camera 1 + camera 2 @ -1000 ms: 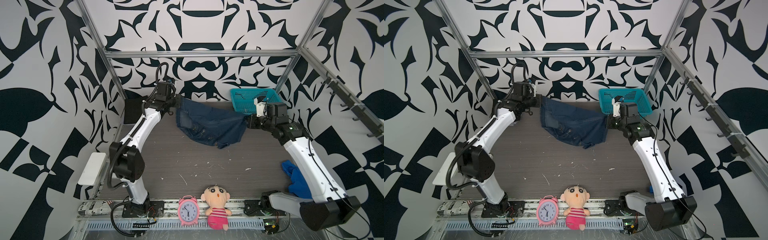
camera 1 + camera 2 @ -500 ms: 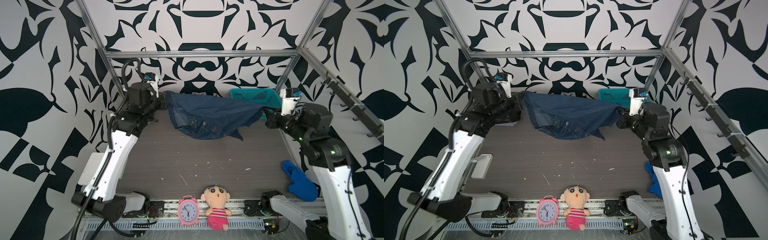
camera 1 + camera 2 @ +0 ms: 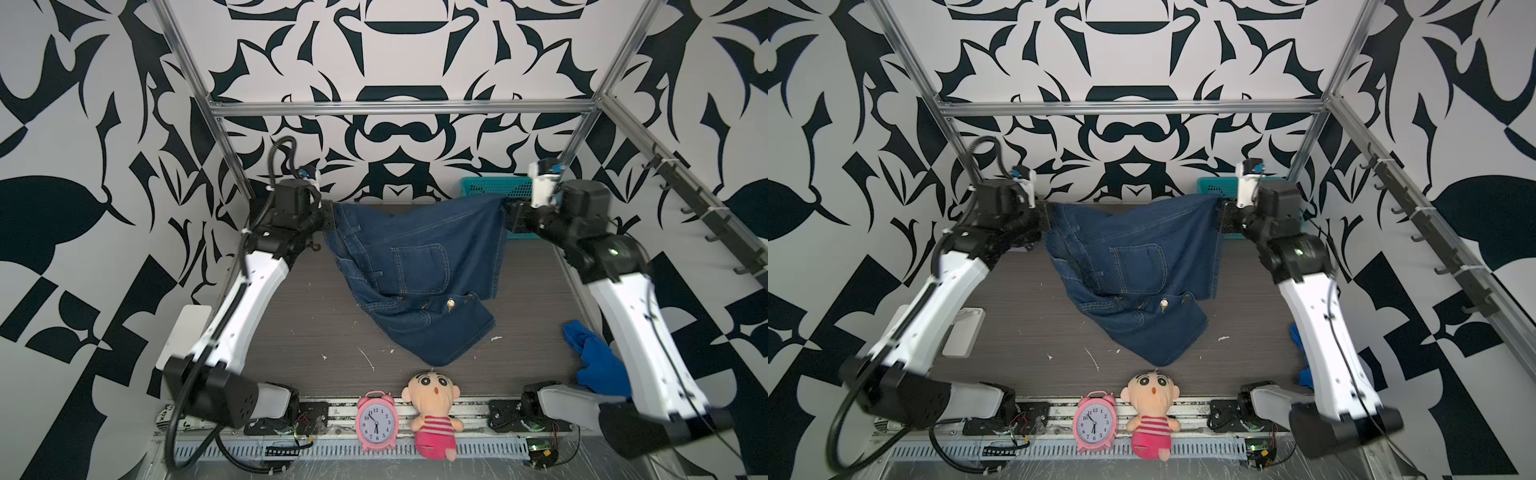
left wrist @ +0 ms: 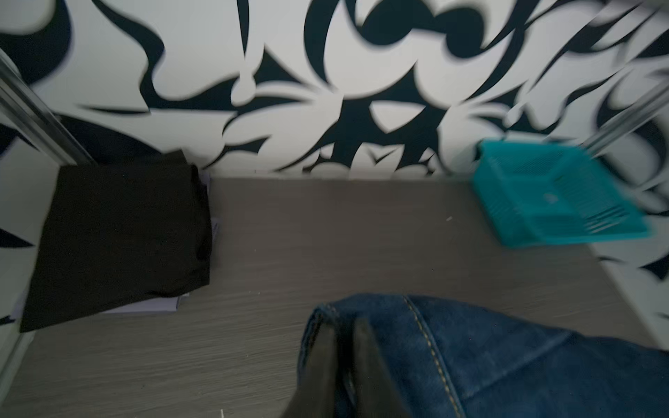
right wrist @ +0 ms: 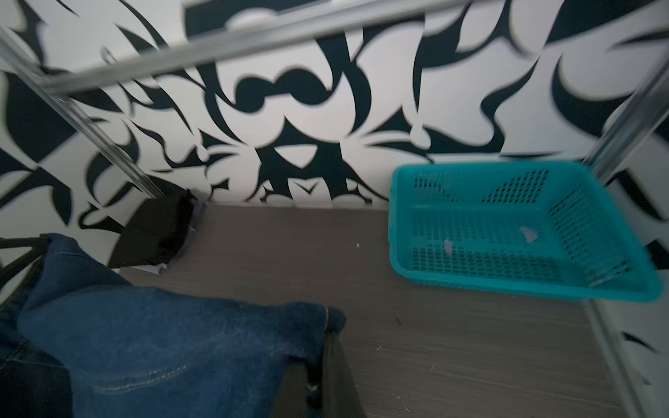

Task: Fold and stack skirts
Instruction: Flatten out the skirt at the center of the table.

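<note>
The denim skirt hangs spread between my two grippers above the table, pocket side showing, its lower end drooping toward the front. My left gripper is shut on one upper corner of the denim. My right gripper is shut on the other corner. The black skirt lies folded in the back left corner. A lavender skirt edge peeks out from under it.
A teal mesh basket stands at the back right. A royal-blue cloth lies by the right arm. A pink clock and a doll sit at the front edge. A white panel is at the left.
Both arms have risen and drawn apart, lifting the denim skirt off the table and stretching it. It now hangs further toward the front than half a second ago.
</note>
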You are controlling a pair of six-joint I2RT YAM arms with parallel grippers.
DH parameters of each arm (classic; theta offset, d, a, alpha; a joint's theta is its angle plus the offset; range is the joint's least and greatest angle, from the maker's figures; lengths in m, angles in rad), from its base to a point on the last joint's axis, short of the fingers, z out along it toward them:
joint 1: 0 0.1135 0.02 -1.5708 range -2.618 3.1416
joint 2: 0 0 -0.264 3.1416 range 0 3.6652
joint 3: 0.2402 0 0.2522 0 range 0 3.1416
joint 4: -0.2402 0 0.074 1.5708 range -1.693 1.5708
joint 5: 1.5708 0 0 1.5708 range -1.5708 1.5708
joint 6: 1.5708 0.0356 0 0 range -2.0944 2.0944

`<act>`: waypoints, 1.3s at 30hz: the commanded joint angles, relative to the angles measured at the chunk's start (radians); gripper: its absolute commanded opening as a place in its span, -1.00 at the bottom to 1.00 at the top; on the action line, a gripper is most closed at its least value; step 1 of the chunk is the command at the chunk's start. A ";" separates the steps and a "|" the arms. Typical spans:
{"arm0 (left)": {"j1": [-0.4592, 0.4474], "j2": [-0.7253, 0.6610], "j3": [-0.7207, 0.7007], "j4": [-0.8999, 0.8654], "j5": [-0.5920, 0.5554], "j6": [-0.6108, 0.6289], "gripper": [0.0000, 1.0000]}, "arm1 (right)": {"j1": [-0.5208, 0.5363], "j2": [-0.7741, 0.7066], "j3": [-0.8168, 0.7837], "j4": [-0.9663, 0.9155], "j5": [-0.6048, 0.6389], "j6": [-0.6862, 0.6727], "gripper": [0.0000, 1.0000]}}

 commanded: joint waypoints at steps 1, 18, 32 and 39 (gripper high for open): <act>0.031 0.083 -0.060 0.111 -0.009 0.031 -0.07 | -0.005 0.093 -0.054 0.119 -0.003 0.051 -1.00; -0.058 0.529 0.286 -0.128 0.188 0.039 0.34 | 0.034 0.211 -0.145 0.248 -0.106 0.075 -1.00; -0.123 0.539 0.137 0.024 0.282 -0.101 0.71 | 0.033 0.176 -0.144 0.222 -0.092 0.060 -1.00; -0.178 0.657 0.219 0.014 0.317 -0.109 0.55 | 0.033 0.159 -0.149 0.214 -0.078 0.060 -1.00</act>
